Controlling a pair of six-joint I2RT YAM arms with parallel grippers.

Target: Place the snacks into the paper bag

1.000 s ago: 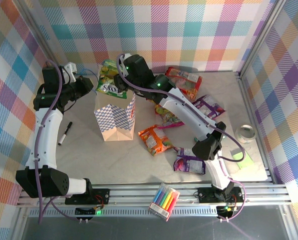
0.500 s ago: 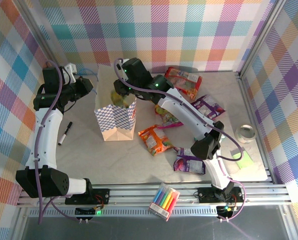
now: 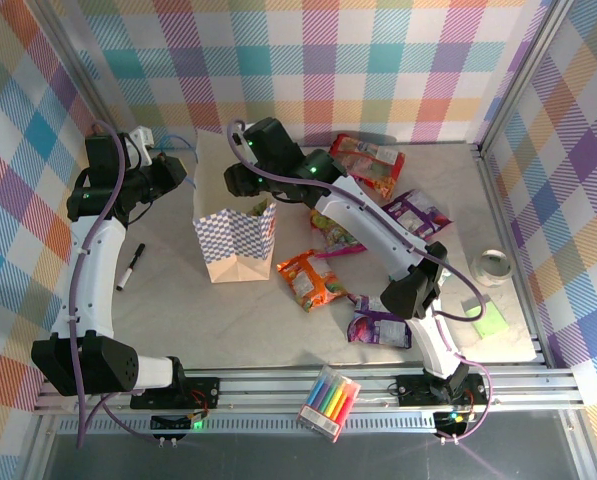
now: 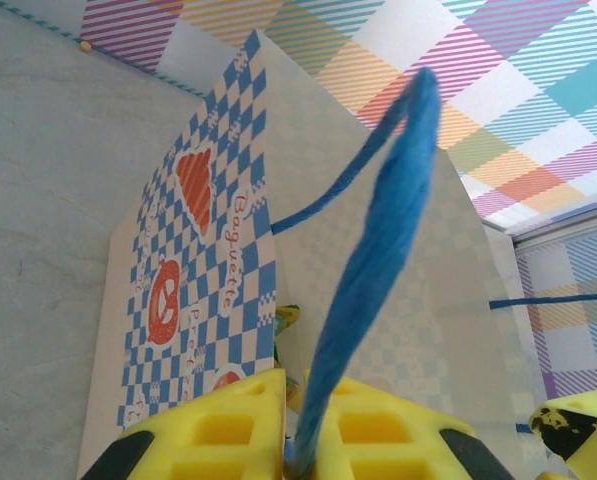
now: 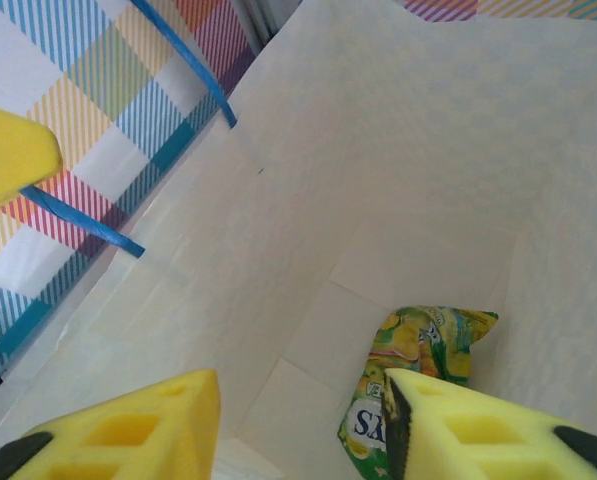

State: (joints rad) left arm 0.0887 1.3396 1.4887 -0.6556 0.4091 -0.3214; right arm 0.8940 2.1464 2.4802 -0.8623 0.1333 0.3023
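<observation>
Lying inside paper bag [image 5: 378, 150] — green-yellow packet [image 5: 418, 370] | beneath parted right claw [image 5: 300, 400]

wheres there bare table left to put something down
Widest bare patch: in front of the paper bag, between the pen, the orange packet and the near rail. A smaller one lies far right, between the red packet and the side wall. Right of the bag it is crowded with packets.
</observation>
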